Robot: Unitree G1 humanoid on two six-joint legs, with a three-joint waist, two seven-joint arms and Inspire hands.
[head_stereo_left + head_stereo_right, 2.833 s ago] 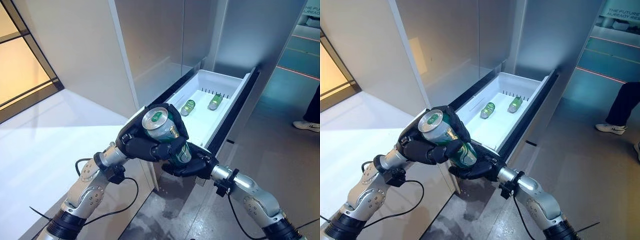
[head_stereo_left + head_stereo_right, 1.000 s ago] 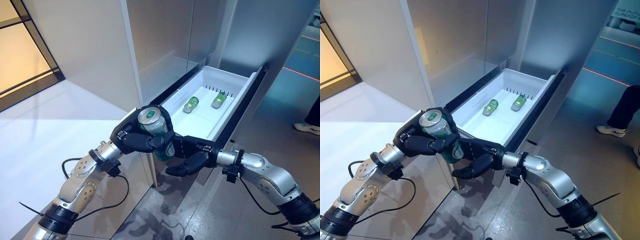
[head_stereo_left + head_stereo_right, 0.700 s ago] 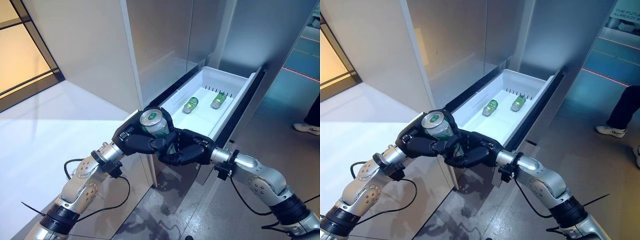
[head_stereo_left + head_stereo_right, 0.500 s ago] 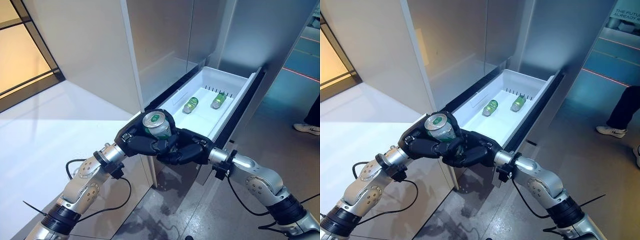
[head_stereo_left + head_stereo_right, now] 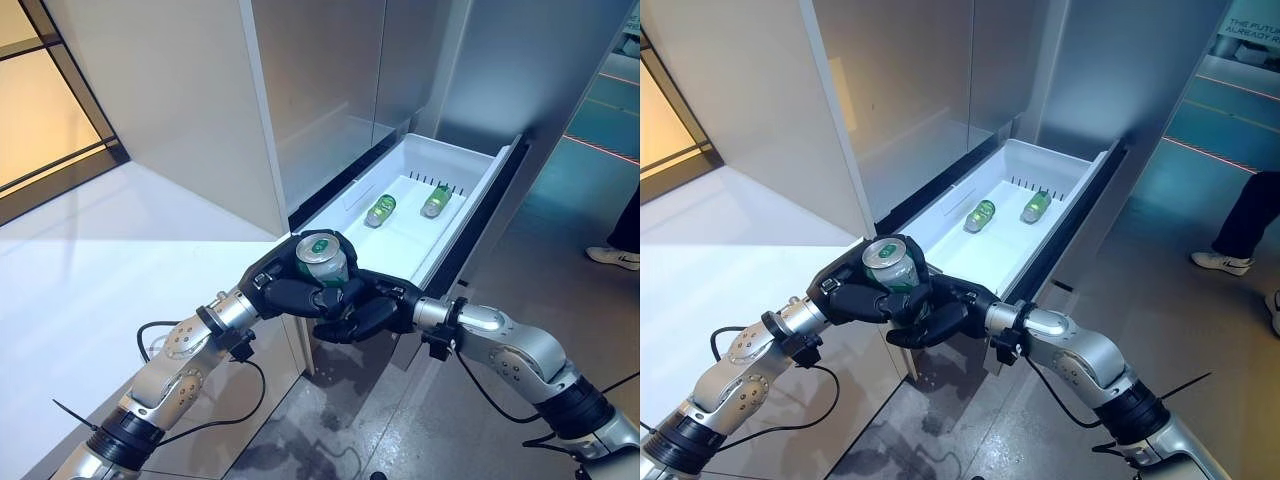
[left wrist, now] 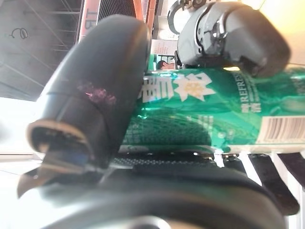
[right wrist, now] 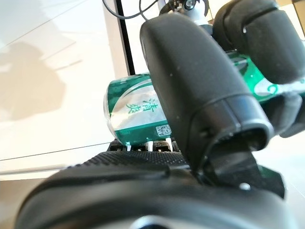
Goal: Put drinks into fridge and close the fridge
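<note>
We hold the green can (image 5: 322, 262) upright in both hands: left hand (image 5: 290, 292) and right hand (image 5: 368, 308) curled round it, short of the open drawer (image 5: 470, 182). If either releases unevenly, we judge the can may tip and drop to the floor.

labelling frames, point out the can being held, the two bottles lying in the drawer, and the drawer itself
can (image 5: 321, 256): left eye view, on its silver top.
left bottle (image 5: 379, 210): left eye view, mid body.
right bottle (image 5: 434, 201): left eye view, mid body.
drawer (image 5: 468, 158): left eye view, on its white back wall.

A green can (image 5: 322, 262) stands upright, top up, at the open white fridge drawer's (image 5: 470, 168) near end.
</note>
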